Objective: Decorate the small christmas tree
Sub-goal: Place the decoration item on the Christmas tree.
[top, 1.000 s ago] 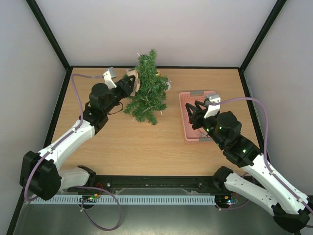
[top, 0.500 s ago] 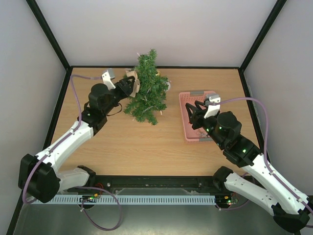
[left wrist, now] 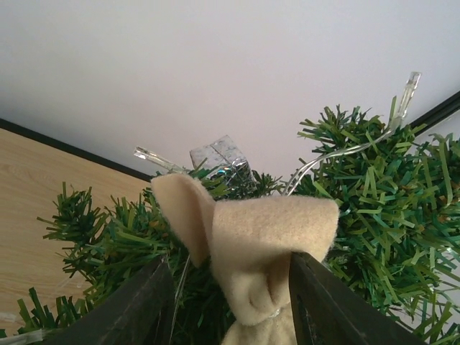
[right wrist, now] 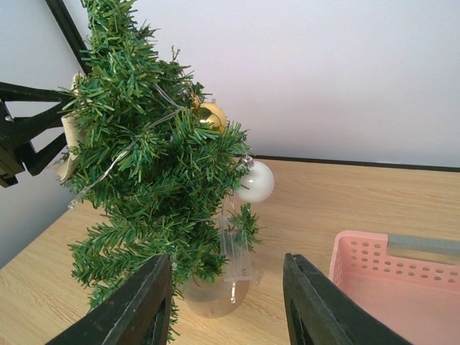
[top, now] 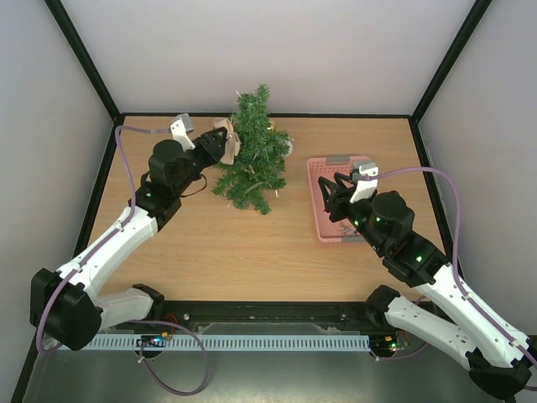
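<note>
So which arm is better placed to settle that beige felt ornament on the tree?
Left, likely: the left gripper is at the small christmas tree with the felt ornament between its fingers; the right gripper hovers over the pink basket.

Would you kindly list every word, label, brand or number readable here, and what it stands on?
None can be read. The small christmas tree, its gold ball, white ball, the pink basket and the beige felt piece show no lettering.
The clear tag low on the tree is too blurred to tell.
</note>
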